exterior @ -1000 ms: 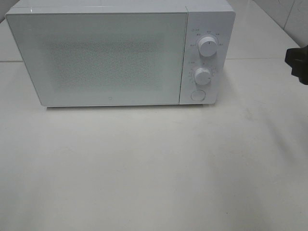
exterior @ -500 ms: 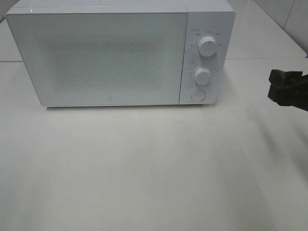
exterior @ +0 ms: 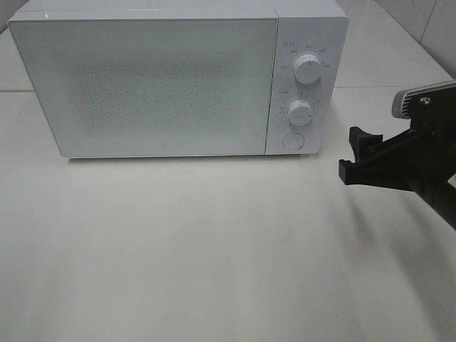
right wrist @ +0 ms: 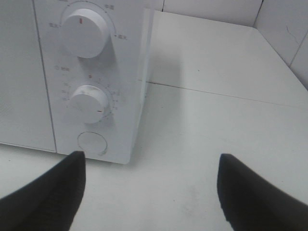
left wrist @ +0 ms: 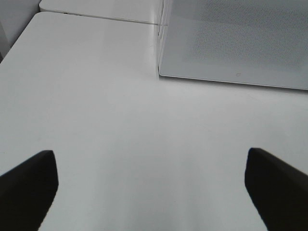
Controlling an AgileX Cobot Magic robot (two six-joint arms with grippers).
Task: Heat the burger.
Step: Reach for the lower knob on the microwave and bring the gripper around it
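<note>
The burger is out of view in every frame. A white microwave (exterior: 157,85) stands at the back of the table with its door shut. My right gripper (exterior: 350,155) is open, hovering right of the control panel and pointing at it. In the right wrist view the open right gripper (right wrist: 151,163) faces the panel's lower corner, with the round button (right wrist: 92,143) just beyond one fingertip. Nothing is between its fingers. My left gripper (left wrist: 150,163) is open and empty over the bare table, with the microwave (left wrist: 236,38) ahead of it.
The panel carries an upper knob (exterior: 308,69), a lower knob (exterior: 300,112) and a round button (exterior: 292,140). The white table (exterior: 214,249) stretches in front of the microwave. A tiled wall (exterior: 442,28) rises at the back right.
My right arm has come in from the right edge, moving left and down toward the microwave's control panel. The microwave has not moved.
</note>
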